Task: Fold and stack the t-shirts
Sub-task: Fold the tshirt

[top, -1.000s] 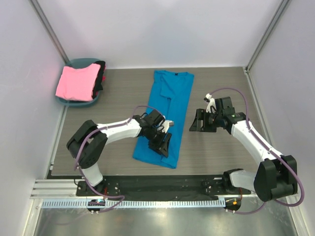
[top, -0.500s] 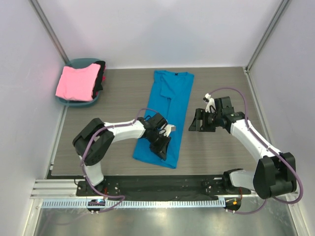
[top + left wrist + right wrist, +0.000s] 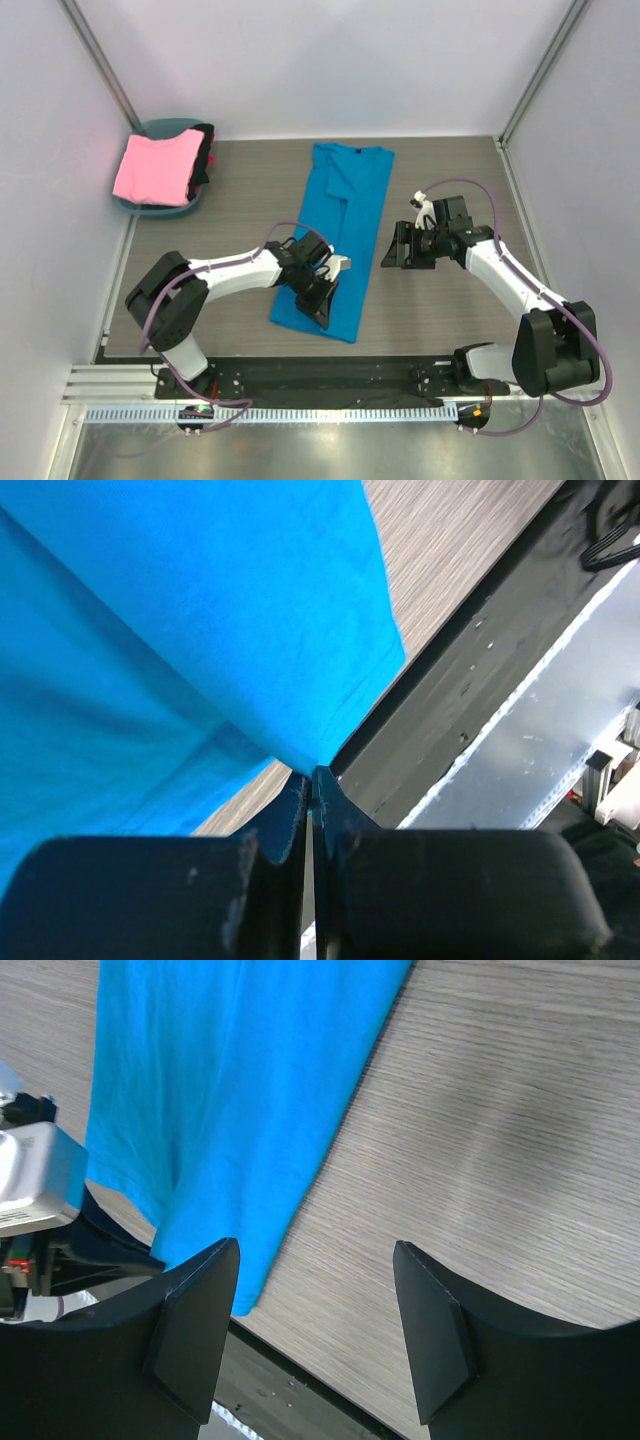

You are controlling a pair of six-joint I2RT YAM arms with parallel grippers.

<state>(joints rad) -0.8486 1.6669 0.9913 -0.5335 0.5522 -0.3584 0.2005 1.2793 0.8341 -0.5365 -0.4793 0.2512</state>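
Left gripper (image 3: 312, 780) clamped on the near edge of the blue t-shirt (image 3: 350, 200); right gripper (image 3: 315, 1290), fingers apart, hovers over the table (image 3: 450, 180) just right of it

3 tees (blue (image 3: 345, 230), pink (image 3: 155, 168), dk (image 3: 207, 150)), 1 basket (image 3: 165, 126), 2 arms (image 3: 230, 268) (image 3: 510, 275).

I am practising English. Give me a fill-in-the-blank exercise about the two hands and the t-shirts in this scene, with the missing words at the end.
1. The left hand pinches an edge of the blue t-shirt, so the number of hands holding cloth is ____.
2. The right hand is open and holds ____.
3. The pink t-shirt lies on the basket in the far ____ corner of the table.

Missing words: one; nothing; left.
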